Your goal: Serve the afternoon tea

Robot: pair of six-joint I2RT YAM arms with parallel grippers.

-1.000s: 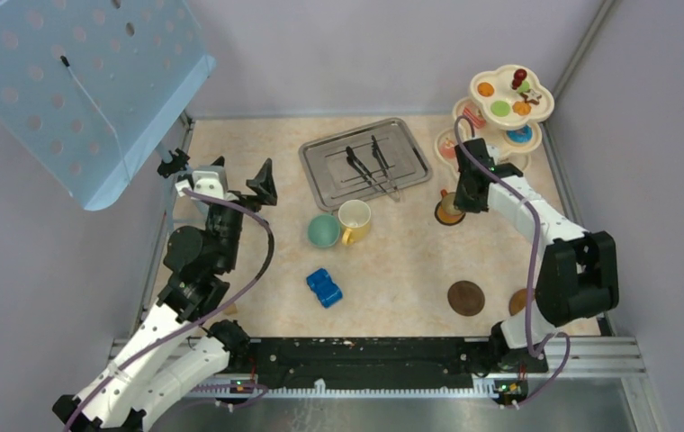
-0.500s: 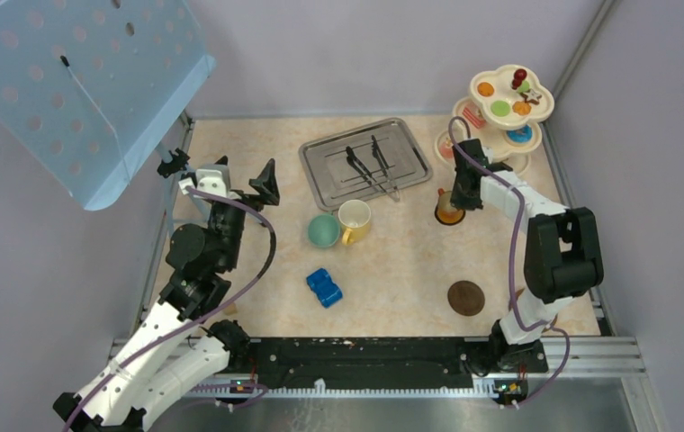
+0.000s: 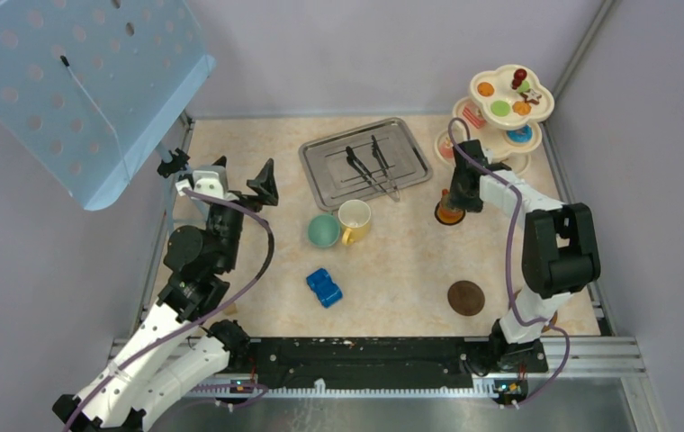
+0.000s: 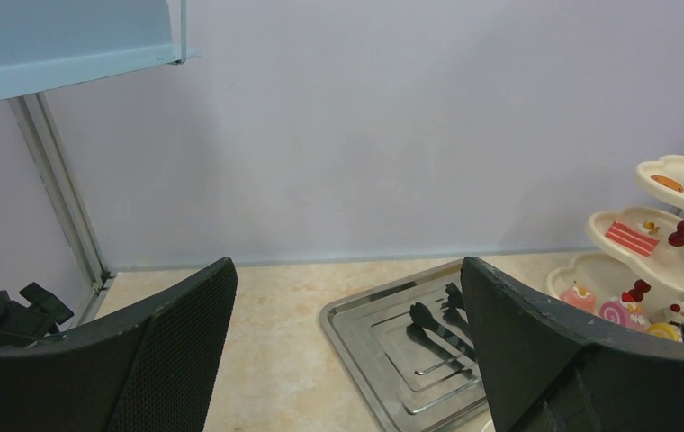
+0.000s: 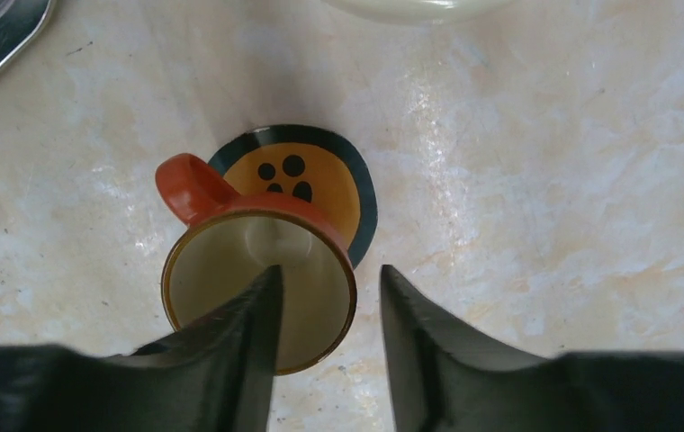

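A small brown cup (image 5: pixel 257 288) stands upright on a round coaster (image 5: pixel 356 193) with a dark rim, just in front of the left part of the cream three-tier stand (image 3: pixel 500 112). My right gripper (image 5: pixel 329 274) hangs over the cup and is open. Its left finger sits inside the cup, and its right finger stands outside, with a gap to the rim. From above, the cup (image 3: pixel 449 212) lies under that gripper (image 3: pixel 455 198). The teal cup (image 3: pixel 323 230) and the yellow-and-cream mug (image 3: pixel 355 219) stand together mid-table. My left gripper (image 3: pixel 244 175) is raised at the left, wide open, holding nothing.
A steel tray (image 3: pixel 313 166) with two black tongs (image 3: pixel 370 166) lies at the back centre. A blue toy car (image 3: pixel 324 288) sits near the front, and a bare brown coaster (image 3: pixel 465 298) lies front right. A blue perforated panel (image 3: pixel 77 81) overhangs the back left corner.
My right gripper's jaws have parted from the brown cup's rim, leaving the cup on its coaster. The right arm's elbow has swung left and back. The left arm has barely moved.
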